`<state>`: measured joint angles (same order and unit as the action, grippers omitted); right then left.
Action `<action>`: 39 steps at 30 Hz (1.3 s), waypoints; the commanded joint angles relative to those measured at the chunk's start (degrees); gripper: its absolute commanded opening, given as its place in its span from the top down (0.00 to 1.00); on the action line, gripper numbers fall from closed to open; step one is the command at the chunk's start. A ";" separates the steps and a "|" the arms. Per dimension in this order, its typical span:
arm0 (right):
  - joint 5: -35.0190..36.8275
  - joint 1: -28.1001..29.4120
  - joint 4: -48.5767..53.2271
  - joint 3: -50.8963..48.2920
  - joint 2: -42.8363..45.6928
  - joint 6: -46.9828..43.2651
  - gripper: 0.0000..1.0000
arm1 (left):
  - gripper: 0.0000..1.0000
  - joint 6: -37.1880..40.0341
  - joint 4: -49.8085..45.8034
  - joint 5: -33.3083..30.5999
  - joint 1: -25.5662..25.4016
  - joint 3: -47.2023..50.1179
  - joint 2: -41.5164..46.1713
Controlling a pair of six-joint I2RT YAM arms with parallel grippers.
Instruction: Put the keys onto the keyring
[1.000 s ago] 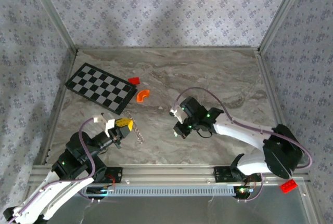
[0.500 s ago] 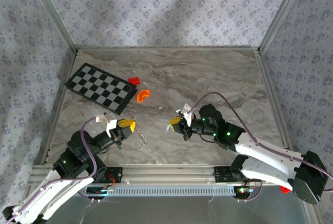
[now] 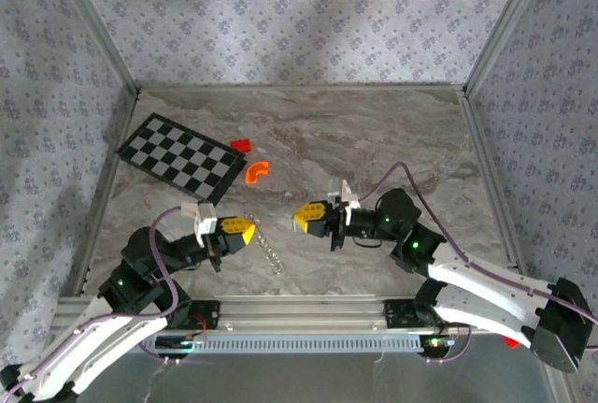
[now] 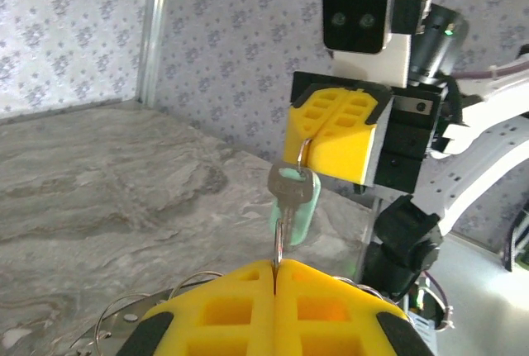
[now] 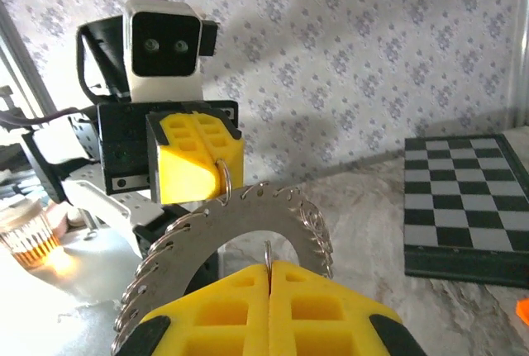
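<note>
Left jaws shut, pinching keyring [image 5: 248, 220] by rim. Ring hangs just ahead of and below them, between the two jaws. Right jaws shut on key [image 4: 291, 195]. Key hangs down from their tip, close to ring; contact with ring cannot tell. Left arm [image 3: 140, 277] and right arm [image 3: 467, 277] high over desk [image 3: 392, 132], angled inward, jaws facing each other, slightly apart. Keyring: thin silvery hoop, toothed fringe round rim. Key: small, silvery, pale green tag behind it.
</note>
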<state>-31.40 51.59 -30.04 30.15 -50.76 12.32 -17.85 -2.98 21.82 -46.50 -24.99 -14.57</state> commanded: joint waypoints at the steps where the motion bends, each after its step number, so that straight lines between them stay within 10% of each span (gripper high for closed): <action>1: -2.72 0.35 -3.38 1.94 0.78 1.66 1.00 | 1.00 1.10 5.30 4.13 0.09 -3.14 -1.03; 39: 9.20 11.92 3.94 5.86 5.54 -5.43 1.00 | 1.00 8.62 5.27 12.73 -5.97 -12.03 -12.72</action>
<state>-25.50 62.48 -26.96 36.25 -46.37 9.15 -10.46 0.05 33.65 -51.90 -35.11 -27.86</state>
